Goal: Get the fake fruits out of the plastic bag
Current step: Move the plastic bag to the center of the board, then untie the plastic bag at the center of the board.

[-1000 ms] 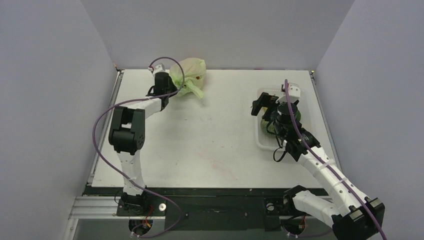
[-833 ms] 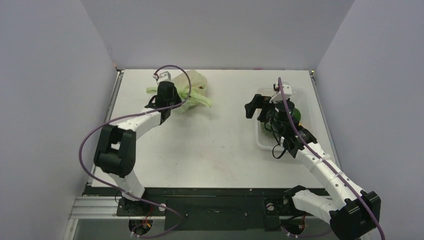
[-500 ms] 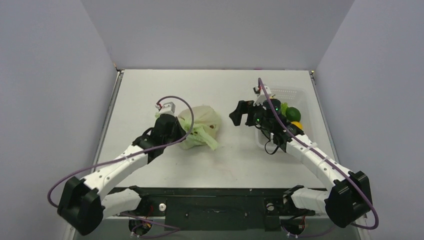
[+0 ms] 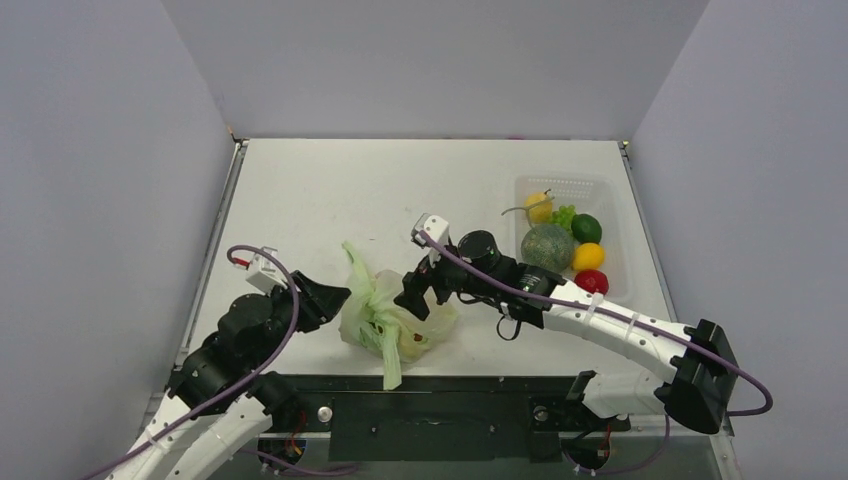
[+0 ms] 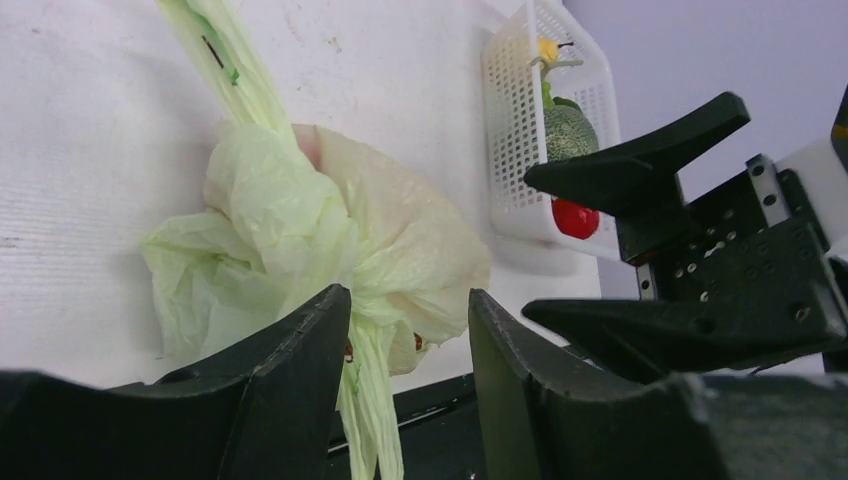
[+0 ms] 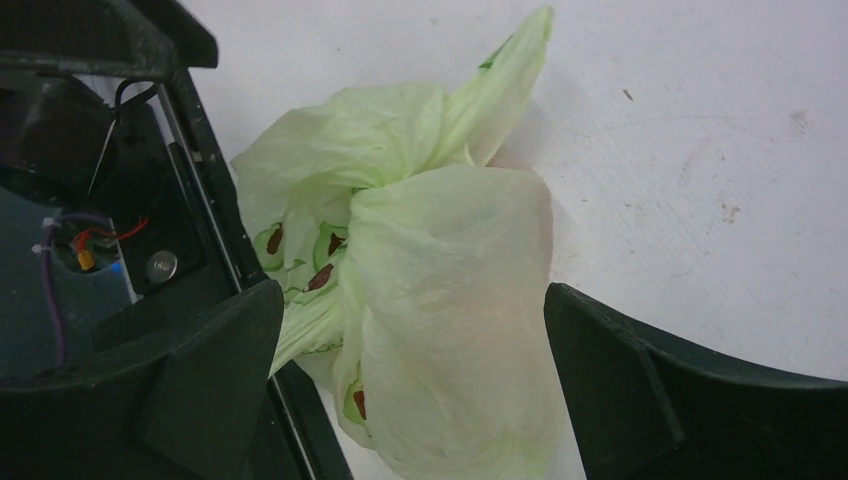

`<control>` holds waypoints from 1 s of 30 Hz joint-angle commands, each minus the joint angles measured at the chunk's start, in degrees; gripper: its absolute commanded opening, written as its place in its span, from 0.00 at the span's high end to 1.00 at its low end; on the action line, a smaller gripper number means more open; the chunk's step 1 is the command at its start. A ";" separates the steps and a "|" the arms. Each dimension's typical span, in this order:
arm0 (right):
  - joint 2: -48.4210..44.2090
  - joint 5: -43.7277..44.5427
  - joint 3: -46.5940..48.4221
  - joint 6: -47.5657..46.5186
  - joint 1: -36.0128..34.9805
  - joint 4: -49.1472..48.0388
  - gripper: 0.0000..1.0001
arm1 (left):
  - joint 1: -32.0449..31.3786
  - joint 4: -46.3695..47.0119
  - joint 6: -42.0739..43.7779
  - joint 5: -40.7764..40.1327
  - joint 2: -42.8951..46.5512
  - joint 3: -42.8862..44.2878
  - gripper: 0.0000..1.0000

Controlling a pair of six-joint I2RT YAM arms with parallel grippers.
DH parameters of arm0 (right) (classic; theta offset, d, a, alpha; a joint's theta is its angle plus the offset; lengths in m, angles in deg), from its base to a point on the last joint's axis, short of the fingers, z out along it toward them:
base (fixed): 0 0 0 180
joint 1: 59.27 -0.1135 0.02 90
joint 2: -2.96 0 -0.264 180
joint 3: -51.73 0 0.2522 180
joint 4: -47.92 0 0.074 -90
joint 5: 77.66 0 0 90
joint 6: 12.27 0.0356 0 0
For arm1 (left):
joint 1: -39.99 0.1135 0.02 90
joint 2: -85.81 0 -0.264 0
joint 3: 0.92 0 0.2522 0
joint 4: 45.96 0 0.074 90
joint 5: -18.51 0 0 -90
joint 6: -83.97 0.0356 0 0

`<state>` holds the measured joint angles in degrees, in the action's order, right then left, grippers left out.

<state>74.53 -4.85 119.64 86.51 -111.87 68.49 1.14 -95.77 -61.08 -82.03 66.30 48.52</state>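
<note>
**tobi:** ok, where's everything sitting, left to right?

**ren:** the left arm [image 4: 240,335] is low at the near left corner, and its jaws point at the plastic bag [image 4: 385,315] from just beside it. In the wrist view the left jaws are apart with a moderate gap, not clamped on anything. One thin twisted strand of the bag hangs down beyond that gap. It isn't touching either finger.

**tobi:** and the bag itself?

**ren:** it's bunched up on the surface [image 4: 330,190] right at the near edge, a bit left of centre, between the two sets of jaws. One handle pokes up toward the far side and another trails over the near edge. There's a faint warm tint through the film, but I can't tell what's inside.

**tobi:** right side?

**ren:** the right arm [image 4: 600,320] reaches across from the near right corner. The right jaws are spread wide, both fingers above the bag, not squeezing it. The only fake fruits [image 4: 588,257] I can actually see are over in the white basket [image 4: 575,181]. That's a green fruit [image 4: 587,228], a yellow-orange fruit and a red fruit [image 4: 592,281] in a row down its right side, next to the mottled melon [image 4: 548,247] and the yellow pear [image 4: 540,208].
</note>
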 commanded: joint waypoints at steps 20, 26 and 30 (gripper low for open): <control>9.67 12.80 -4.34 -5.48 -9.76 -12.83 0.34 | -0.35 13.02 2.04 8.75 -17.30 -6.13 0.56; 12.18 15.90 -2.83 -6.21 -11.16 -11.81 0.42 | -0.38 15.50 0.64 9.87 -17.29 -8.58 0.70; 11.36 18.81 -3.50 -5.73 -11.21 -12.70 0.83 | -0.42 13.36 1.74 8.55 -18.68 -7.40 0.97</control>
<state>87.01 9.61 115.29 80.74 -122.67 60.01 1.03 -84.25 -59.57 -73.34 48.29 40.12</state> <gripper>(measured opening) 0.289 0.157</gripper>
